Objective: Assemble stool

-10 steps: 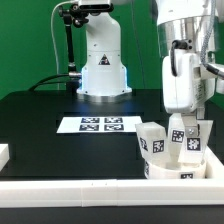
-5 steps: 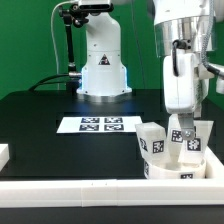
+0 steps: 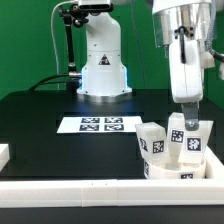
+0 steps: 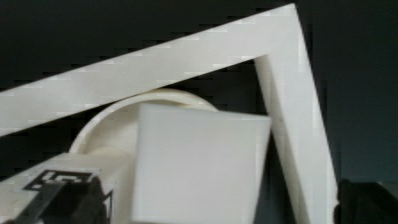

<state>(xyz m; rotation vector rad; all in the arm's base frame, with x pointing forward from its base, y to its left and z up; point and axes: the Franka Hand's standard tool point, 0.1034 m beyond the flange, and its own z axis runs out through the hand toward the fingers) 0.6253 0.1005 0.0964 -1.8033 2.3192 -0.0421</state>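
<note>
The stool [image 3: 172, 150] sits at the table's [image 3: 40, 110] front edge near its corner on the exterior view's right, pressed against the white border rail [image 3: 100, 190] that runs along that edge. It shows as a thick round white seat [image 3: 170, 170] lying flat, with short white block legs [image 3: 152, 142] standing up from it, each leg carrying a black-and-white square tag. The gripper [image 3: 186, 102] hangs just above the legs with its jaws spread wide and nothing between them; in the wrist view a leg's flat white face [image 4: 205, 160] fills the middle, with the seat's curved rim [image 4: 134, 108] and the corner of the rail behind it. The parts look like hard moulded plastic: stiff, light, not fragile, but smooth enough to slip under a light pinch. The blocks' flat, parallel sides seem the best hold, taken across the narrow width and about mid-height, so a leg neither pivots nor tips. The round seat looks too wide and curved to pinch across; it likely handles better by pushing it against the rail. Whether the legs are fully seated cannot be told from here. The marker board [image 3: 96, 124] lies well apart, toward the table's middle.
</note>
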